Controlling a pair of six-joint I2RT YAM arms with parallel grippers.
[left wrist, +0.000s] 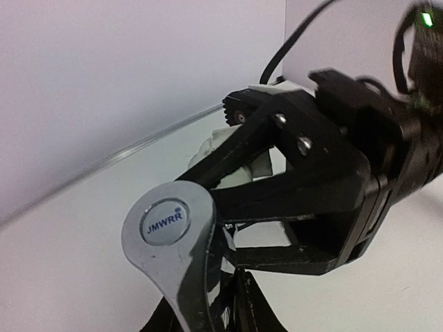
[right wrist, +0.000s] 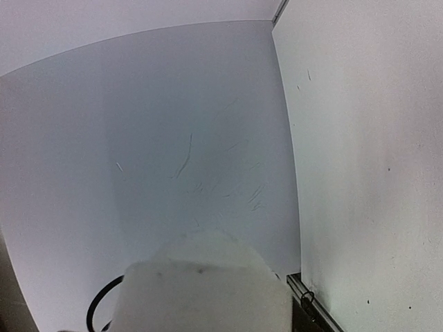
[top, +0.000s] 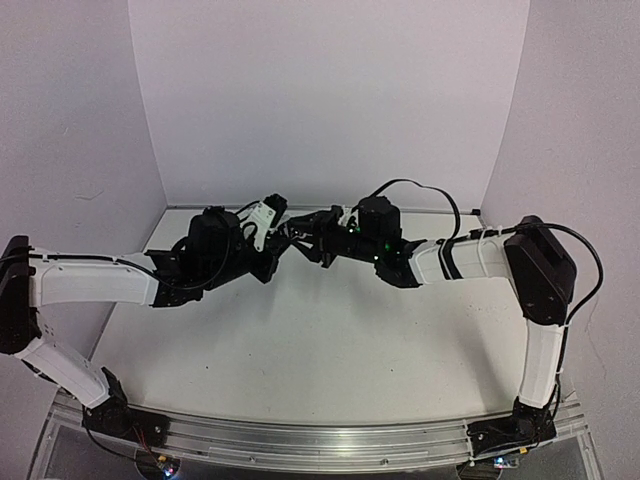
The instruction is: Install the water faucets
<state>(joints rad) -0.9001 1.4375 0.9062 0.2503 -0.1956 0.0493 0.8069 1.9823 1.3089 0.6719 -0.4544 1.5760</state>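
The water faucet point(left wrist: 166, 221), shiny silver with a round "JMWRR" badge on its lever, rises out of my left gripper point(left wrist: 232, 294), whose black fingers are shut on its lower part. Right in front of it, my right gripper point(left wrist: 228, 200) reaches in from the right with its fingers closed around the same faucet. In the top view the left gripper point(top: 278, 248) and the right gripper point(top: 305, 235) meet tip to tip above the table's far middle. The right wrist view shows a blurred white block point(right wrist: 208, 290) that hides the fingers.
White walls enclose the white table point(top: 330, 340) at the back and on both sides. An aluminium rail point(top: 320, 440) with the arm bases runs along the near edge. A black cable point(right wrist: 97, 308) loops by the right wrist. A metal strip point(right wrist: 308, 301) lines the wall corner.
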